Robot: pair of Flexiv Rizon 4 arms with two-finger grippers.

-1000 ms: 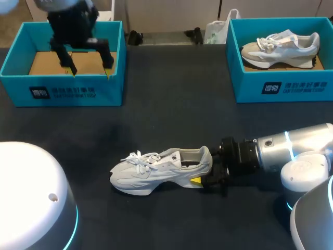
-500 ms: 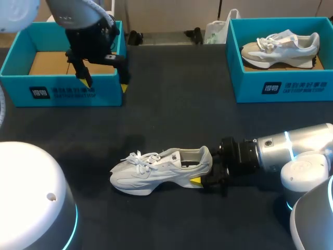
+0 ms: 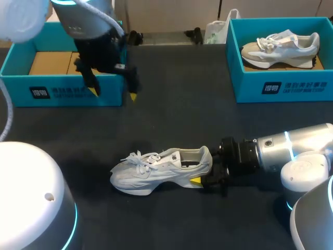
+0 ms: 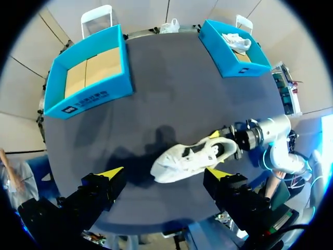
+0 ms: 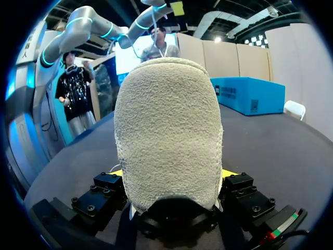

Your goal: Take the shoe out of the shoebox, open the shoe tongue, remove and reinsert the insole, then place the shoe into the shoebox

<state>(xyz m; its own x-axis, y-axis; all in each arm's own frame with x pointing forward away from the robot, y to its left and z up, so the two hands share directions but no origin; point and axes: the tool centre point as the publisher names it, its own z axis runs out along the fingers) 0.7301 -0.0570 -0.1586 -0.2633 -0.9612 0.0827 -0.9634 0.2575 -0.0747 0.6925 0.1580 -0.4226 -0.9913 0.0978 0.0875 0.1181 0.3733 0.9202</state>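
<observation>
Dark counter (image 3: 171, 120), two teal boxes on its far side: the empty box (image 3: 21, 86) is just behind the left gripper (image 3: 113, 94), and the other box (image 3: 250, 86), holding a second shoe (image 3: 281, 46), is well apart from both grippers. The shoe (image 3: 161, 169) is out of its box and sits on its sole on the counter, heel between the fingers of the right gripper (image 3: 208, 180), toe pointing away from it. The right gripper is clamped on the heel; its wrist view shows the heel filling the gap with a yellow tip against each side. The left gripper is spread wide, holds nothing, and hangs above the counter just off the empty box's front corner, with the shoe well ahead of it and not touched. The tongue looks unopened and the laces are still in place.

Risks: the hold is on the heel only, so a downward push or tug at the tongue by the left gripper could twist the shoe or pull the soft heel out of the clamp. The wide fingers could snag the laces instead of the tongue. They could also bump the right gripper if they come down too near the heel. The squeeze on the heel may also pinch the insole and make it drag.

Versus a second ago, the left arm has come from over the empty box, across its front wall and out toward the shoe, with the same finger spread. The shoe and the right gripper have not moved.
</observation>
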